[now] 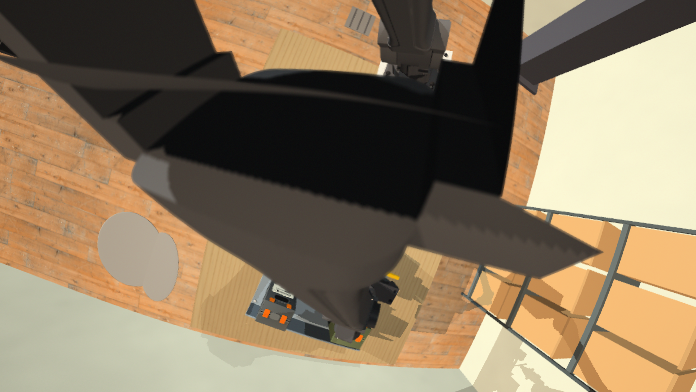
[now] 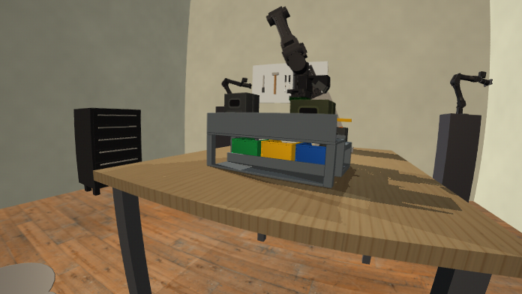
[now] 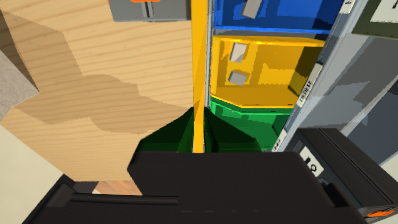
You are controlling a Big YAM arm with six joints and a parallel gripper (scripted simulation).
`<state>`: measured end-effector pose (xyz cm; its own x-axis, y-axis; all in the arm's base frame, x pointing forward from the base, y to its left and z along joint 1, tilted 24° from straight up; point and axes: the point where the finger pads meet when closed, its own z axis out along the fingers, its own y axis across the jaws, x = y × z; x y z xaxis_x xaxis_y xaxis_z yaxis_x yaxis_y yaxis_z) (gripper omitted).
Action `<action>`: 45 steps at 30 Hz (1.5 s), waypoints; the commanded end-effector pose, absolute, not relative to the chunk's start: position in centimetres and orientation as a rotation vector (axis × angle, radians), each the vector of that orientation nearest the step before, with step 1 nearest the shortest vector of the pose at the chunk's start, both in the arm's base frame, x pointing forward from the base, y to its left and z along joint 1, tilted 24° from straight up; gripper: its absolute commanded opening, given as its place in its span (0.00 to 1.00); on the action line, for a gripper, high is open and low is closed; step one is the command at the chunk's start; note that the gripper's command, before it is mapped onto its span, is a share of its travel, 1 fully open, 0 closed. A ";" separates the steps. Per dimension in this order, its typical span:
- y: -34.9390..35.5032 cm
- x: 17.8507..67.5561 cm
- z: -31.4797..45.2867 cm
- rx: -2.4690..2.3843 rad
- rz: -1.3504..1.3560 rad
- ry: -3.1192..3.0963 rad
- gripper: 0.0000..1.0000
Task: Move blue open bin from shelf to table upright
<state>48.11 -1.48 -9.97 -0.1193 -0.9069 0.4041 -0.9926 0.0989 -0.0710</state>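
The blue bin (image 2: 310, 154) sits at the right end of the grey shelf (image 2: 271, 127), beside a yellow bin (image 2: 279, 149) and a green bin (image 2: 245, 146). In the wrist view the blue bin (image 3: 275, 15) is farthest and holds a grey part. The yellow bin (image 3: 260, 75) is in the middle and the green bin (image 3: 250, 117) is nearest. My gripper (image 3: 198, 112) is above the back of the shelf, shut on a thin yellow strip (image 3: 199, 75). The strip runs along the shelf edge, and its far end shows in the exterior view (image 2: 344, 120). The gripper is apart from the blue bin.
An olive box (image 2: 312, 106) and a black box (image 2: 241, 102) stand on the shelf top. A grey box with orange marks (image 3: 147, 9) lies on the table behind the shelf. A black drawer cabinet (image 2: 107, 139) and a pedestal (image 2: 457, 150) stand beside the table. The top view is mostly blocked by a dark shape.
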 end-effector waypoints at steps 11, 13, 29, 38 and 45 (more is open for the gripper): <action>0.6 50.1 -6.9 1.919 0.539 -2.148 0.00; 0.6 50.1 -6.8 1.920 0.539 -2.149 0.00; 0.8 50.5 -6.2 1.922 0.547 -2.155 0.00; 0.9 50.6 -6.1 1.922 0.550 -2.157 0.00; 0.9 50.6 -6.1 1.922 0.550 -2.157 0.00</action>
<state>47.96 -0.97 -8.80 -0.1211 -0.9065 0.4045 -0.9924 0.1009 -0.0708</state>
